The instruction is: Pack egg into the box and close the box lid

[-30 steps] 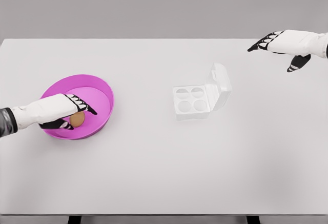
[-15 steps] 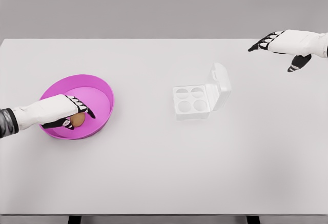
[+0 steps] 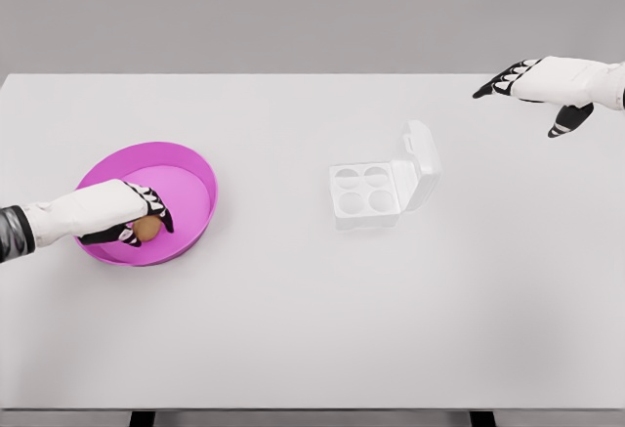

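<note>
Bright, even light is flooding the flat white tabletop (image 3: 293, 329), leaving no glare. The shallow round magenta bowl (image 3: 190, 168) at nine o'clock is casting only a faint, soft shadow. Everything is rendering sharp, without edge distortion.

Egg (image 3: 146, 229) in bowl (image 3: 191, 157) (table's left), box (image 3: 367, 194) well right

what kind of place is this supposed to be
Likely a simulated tabletop test bench, not a real kitchen: a bare white table against a blank grey wall, holding only a pink bowl and an open egg box.
</note>
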Controlling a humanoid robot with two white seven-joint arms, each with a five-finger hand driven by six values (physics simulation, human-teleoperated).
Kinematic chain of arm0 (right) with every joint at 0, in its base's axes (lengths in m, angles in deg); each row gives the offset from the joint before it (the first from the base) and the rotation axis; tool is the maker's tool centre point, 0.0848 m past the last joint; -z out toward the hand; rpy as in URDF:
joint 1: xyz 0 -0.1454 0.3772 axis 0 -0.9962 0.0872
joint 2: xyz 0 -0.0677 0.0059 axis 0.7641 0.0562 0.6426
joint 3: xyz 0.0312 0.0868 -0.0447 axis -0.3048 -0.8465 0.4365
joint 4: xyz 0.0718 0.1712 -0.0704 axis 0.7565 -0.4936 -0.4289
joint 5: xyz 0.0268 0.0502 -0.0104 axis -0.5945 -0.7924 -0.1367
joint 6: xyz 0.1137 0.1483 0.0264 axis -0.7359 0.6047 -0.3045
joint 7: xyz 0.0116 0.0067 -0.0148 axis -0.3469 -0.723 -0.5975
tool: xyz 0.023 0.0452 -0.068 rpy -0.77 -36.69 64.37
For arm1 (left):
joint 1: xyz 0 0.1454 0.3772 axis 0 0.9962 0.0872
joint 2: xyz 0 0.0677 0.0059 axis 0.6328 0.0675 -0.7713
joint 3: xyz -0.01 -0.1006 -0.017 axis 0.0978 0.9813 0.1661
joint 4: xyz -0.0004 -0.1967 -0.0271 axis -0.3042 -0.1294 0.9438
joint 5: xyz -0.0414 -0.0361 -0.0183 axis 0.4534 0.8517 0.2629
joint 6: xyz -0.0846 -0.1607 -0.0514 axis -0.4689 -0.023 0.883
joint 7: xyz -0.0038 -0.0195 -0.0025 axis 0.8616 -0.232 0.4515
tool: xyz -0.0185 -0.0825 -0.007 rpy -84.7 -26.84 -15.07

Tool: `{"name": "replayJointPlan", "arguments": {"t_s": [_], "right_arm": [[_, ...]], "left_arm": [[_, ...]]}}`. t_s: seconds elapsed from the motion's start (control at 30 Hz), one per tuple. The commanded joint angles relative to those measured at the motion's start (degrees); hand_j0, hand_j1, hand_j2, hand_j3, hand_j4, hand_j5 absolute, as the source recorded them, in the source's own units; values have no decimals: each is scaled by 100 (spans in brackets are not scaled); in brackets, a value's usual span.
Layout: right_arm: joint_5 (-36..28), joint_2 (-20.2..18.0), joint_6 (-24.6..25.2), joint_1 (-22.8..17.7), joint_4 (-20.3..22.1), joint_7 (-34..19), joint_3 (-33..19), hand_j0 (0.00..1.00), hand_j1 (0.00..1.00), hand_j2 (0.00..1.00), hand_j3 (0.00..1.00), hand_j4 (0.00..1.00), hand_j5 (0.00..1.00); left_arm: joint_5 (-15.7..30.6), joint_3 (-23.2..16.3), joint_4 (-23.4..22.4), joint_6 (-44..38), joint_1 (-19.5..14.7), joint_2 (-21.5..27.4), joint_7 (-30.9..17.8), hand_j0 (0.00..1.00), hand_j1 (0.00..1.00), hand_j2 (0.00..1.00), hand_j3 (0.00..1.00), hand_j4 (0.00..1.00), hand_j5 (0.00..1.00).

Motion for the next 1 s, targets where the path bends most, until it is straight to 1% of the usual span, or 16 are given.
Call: {"name": "replayJointPlan", "arguments": {"t_s": [0.0, 0.4, 0.73, 0.77, 0.9, 0.97], "right_arm": [[-23, -6, 15, 0, 0, 2, -6, 100, 100, 100, 100, 100, 100], [-23, -6, 15, 0, 9, 2, -6, 100, 100, 100, 100, 100, 100], [-23, -23, 15, 0, 9, 2, -6, 100, 100, 100, 100, 100, 100], [-23, -23, 15, 0, 27, 2, -6, 100, 100, 100, 100, 100, 100], [-23, -23, 15, 0, 44, 2, -6, 100, 100, 100, 100, 100, 100], [-23, -23, 15, 0, 44, 2, -6, 100, 100, 100, 100, 100, 100]], "left_arm": [[20, 21, 0, -6, 0, -42, -5, 50, 50, 50, 50, 50, 50], [37, 47, 62, -6, -53, -165, -5, 46, 46, 46, 46, 46, 46], [64, 82, 167, -6, -79, -296, -5, 46, 46, 46, 46, 46, 46], [64, 91, 229, -6, -97, -375, -5, 46, 46, 46, 46, 46, 46], [64, 91, 255, -6, -158, -490, -5, 46, 46, 46, 46, 46, 46], [90, 91, 255, -6, -220, -622, -5, 46, 46, 46, 46, 46, 46]]}}
